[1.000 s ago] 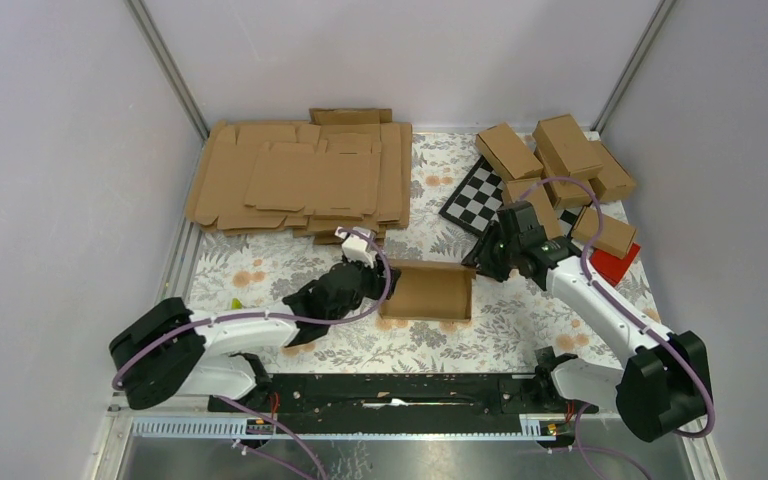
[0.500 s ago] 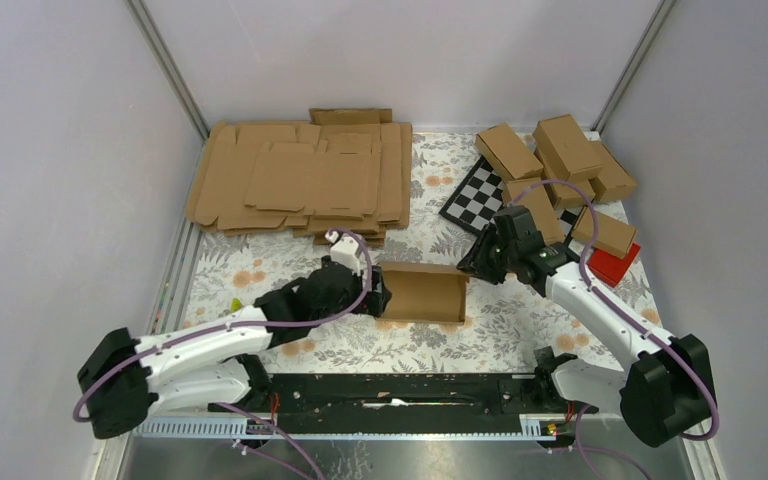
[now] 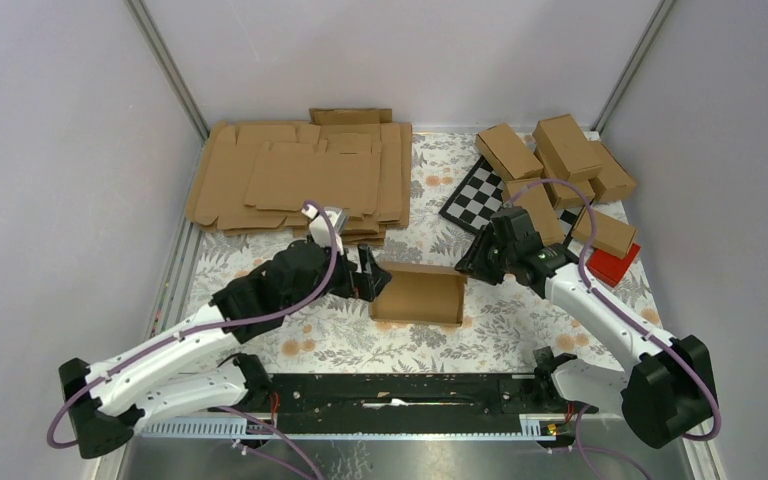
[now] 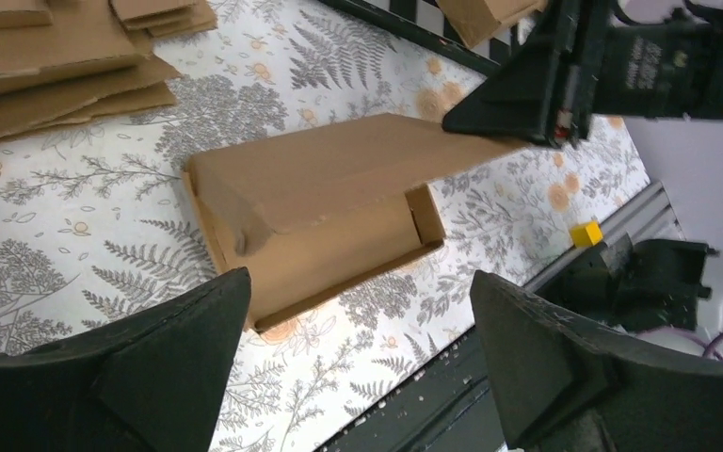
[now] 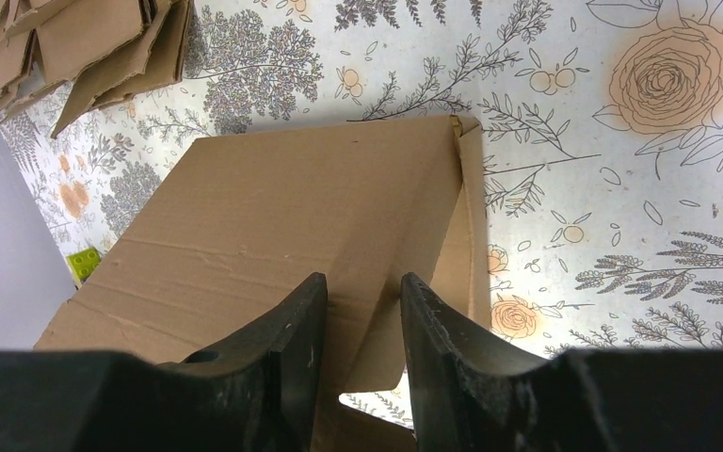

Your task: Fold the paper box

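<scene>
Two grippers: my left gripper (image 3: 367, 276) stands wide and holds nothing; my right gripper (image 5: 362, 287) is narrow, pinched on the edge of the box's lid.
Box: the box (image 3: 418, 297) lies mid-table on the floral mat (image 3: 520, 320), between my two grippers, with its tray flat on the mat.
Lid: the lid (image 4: 339, 165) stands up along the tray's back edge and is not tucked in.
Left side: my wide fingers (image 4: 179, 320) are rising high above the box's left end, apart from it.
Step, as I judge: closing the lid; the fold looks well along but is not finished.
Risk, slide: only one grip holds the box. If my right pulls up or sideways, the light tray may lift or skid, since nothing pins its left end.
Risk, crease: my pinch sits near a corner, so pressing down from there may skew or buckle the lid.
Risk, jam: the left end flap looks bent and loose, and lowering the lid on it could crush it.
Risk, shove: if my left comes back carelessly, it could push the box out of my right's pinch.
</scene>
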`<state>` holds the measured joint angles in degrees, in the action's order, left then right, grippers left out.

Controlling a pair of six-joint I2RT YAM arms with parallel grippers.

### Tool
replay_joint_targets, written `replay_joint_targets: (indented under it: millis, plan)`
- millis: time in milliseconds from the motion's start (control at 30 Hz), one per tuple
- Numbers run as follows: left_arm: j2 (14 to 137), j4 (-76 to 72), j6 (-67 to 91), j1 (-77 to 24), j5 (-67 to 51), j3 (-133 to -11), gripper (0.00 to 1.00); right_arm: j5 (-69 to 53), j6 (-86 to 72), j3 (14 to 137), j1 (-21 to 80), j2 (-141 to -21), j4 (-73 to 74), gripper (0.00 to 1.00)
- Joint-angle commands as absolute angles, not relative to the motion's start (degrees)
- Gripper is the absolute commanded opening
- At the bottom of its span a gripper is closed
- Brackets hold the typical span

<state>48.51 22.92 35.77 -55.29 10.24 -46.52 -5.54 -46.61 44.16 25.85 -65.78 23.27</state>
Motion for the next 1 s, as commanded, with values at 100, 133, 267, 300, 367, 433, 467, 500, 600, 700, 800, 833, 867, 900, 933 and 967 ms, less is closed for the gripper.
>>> replay_joint_targets:
  millis: [100,133,267,300,367,433,467,500,600,700,800,833,867,900,933,967]
  plan:
    - [53.06,15.42,36.7,-36.01,-4.69,-48.1,0.99,-4.74,-45.38,44.83,26.67,-64.13,22.34,0.42]
    - [54.37,15.59,36.77,-32.78,-6.43,-49.0,0.99,-4.74,-45.33,44.82,26.71,-64.13,22.37,0.42]
    - [62.06,19.38,39.46,-23.02,-11.56,-52.87,0.99,-4.88,-44.83,45.17,26.89,-63.78,22.37,0.42]
    - [63.8,19.15,39.76,-22.83,-13.11,-52.79,0.99,-4.84,-44.83,45.2,26.89,-63.7,22.34,0.42]
    - [66.52,17.67,40.33,-22.76,-15.54,-51.46,0.98,-4.79,-44.64,45.27,26.92,-63.56,22.37,0.42]
    - [67.57,16.57,40.63,-22.76,-16.94,-49.58,0.96,-4.79,-44.56,45.14,26.95,-63.67,22.33,0.42]
    - [67.83,16.36,40.58,-22.76,-17.34,-48.69,0.94,-4.83,-44.52,45.06,26.98,-63.6,22.35,0.42]
    - [67.85,16.28,40.34,-22.76,-17.64,-47.92,0.91,-4.83,-44.46,44.84,27.03,-63.6,22.37,0.42]
    - [67.68,16.18,39.91,-22.92,-18.28,-44.73,0.82,-4.75,-44.41,43.72,27.21,-63.57,22.26,0.42]
    - [67.19,15.57,40.24,-24.32,-17.64,-41.21,0.76,-4.92,-44.4,42.03,27.48,-63.41,21.38,0.42]
    - [66.32,14.03,41.59,-28.08,-14.3,-37.68,0.74,-4.91,-44.85,39.87,27.81,-62.94,20.11,0.42]
    - [66.12,13.63,42.11,-29.33,-13.14,-36.79,0.73,-4.92,-45.01,39.24,28.06,-62.93,19.76,0.41]
    - [65.98,13.37,42.44,-30.47,-12.17,-36.06,0.72,-4.88,-45.08,38.7,28.3,-62.91,19.36,0.41]
    - [65.97,13.28,42.72,-31.36,-11.29,-35.49,0.72,-4.99,-45.22,38.09,28.53,-62.9,18.94,0.41]
    - [66.02,13.22,42.75,-32.02,-10.53,-35.03,0.71,-4.89,-45.28,37.46,28.82,-62.82,18.64,0.42]
    - [66.01,13.31,42.72,-32.46,-10.13,-34.72,0.7,-4.84,-45.34,36.94,29.03,-62.65,18.36,0.42]
